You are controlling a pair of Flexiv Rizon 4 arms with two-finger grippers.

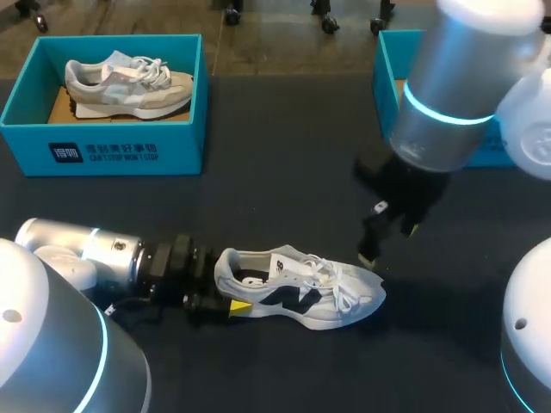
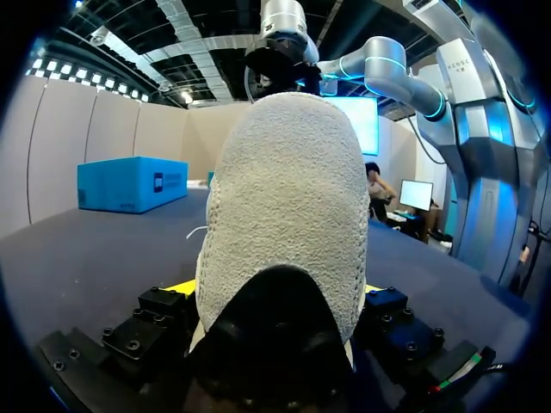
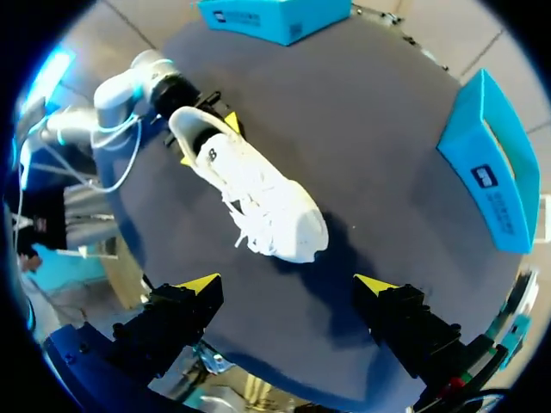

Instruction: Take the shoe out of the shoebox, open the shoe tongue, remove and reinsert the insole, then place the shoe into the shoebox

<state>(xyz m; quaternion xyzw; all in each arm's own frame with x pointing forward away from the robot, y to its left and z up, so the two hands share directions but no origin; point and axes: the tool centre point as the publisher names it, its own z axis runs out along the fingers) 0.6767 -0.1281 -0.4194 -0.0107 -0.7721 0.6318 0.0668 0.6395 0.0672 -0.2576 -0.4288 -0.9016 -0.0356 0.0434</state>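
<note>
Reaching in low from the near left corner of the table (image 1: 284, 172), the left arm lies almost flat, and its left gripper (image 1: 225, 301) is clamped on the heel of a white shoe (image 1: 301, 288). In the left wrist view the grey heel fills the gap, with a yellow tip pressed to each side. The shoe rests on its sole on the dark table, out of any box, toe pointing away from the left arm. Its tongue (image 1: 284, 262) stands at the collar, and loose laces (image 1: 340, 288) spread over the front.

Just past the toe, the right gripper (image 1: 389, 243) hangs above the table, fingers wide apart and holding nothing.

Opening the tongue looks like the step in hand. To do it well, the left gripper should hold the heel firm while the right descends on the tongue's top edge behind the laces, pinches only that edge, and draws it up and toward the toe without snagging a lace.

At the far left, a teal shoebox (image 1: 103, 142) holds a second shoe (image 1: 129, 86), grey and beige. Another teal box (image 1: 387, 77) sits far right, partly hidden by the right arm.
</note>
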